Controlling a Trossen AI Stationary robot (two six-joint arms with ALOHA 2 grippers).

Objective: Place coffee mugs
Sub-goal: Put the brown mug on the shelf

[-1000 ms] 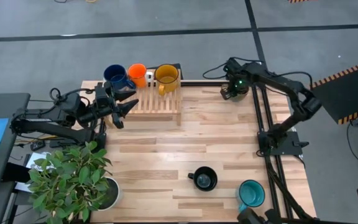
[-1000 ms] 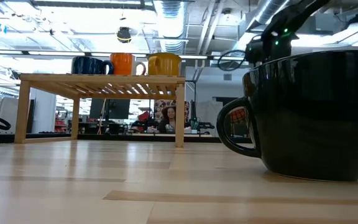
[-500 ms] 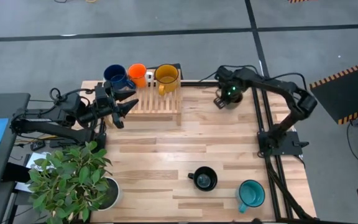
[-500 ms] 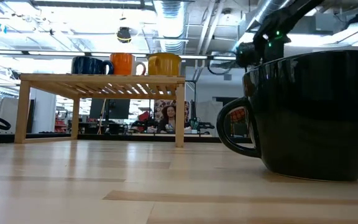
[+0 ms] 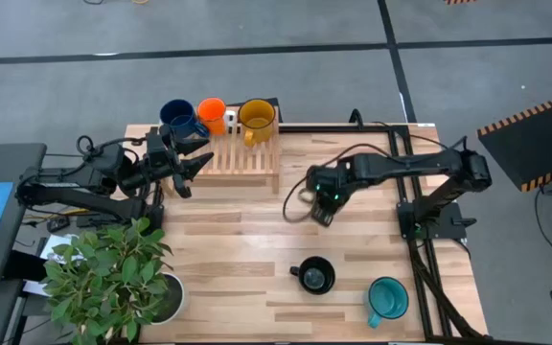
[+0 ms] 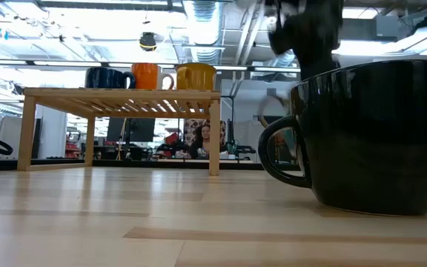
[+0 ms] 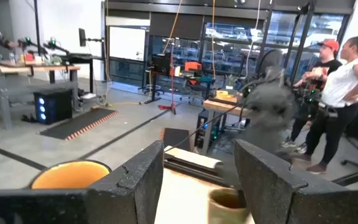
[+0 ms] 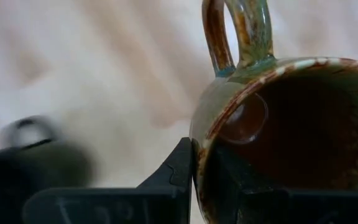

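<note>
Dark blue [image 5: 178, 117], orange [image 5: 211, 111] and yellow [image 5: 256, 117] mugs stand on a low wooden rack [image 5: 242, 160] at the table's far edge. A black mug [image 5: 314, 275] and a teal mug [image 5: 387, 298] stand on their bases near the table's near edge. My right gripper [image 5: 324, 203] is over the table's middle, shut on the olive-brown mug [image 8: 291, 124]. My left gripper [image 5: 197, 165] waits open beside the rack's left end. My right gripper holds the olive-brown mug by its rim [image 8: 197, 140], on the side next to the handle [image 8: 238, 31]. One finger [image 8: 180, 165] is outside the wall and the other inside the hollow. The fingers come from above, pointing down. The mug is carried clear of the table.
A leafy plant [image 5: 108, 273] in a white pot [image 5: 166, 297] fills the near left corner. Bare wood lies between the rack and the black mug. People stand in the room beyond the table [image 7: 344, 93]. The black mug looms large in the low view [image 6: 376, 133].
My right arm has swung from the table's far right corner toward the middle and the near edge, carrying the olive-brown mug along, fast enough to blur. The left arm and the other mugs have stayed put.
</note>
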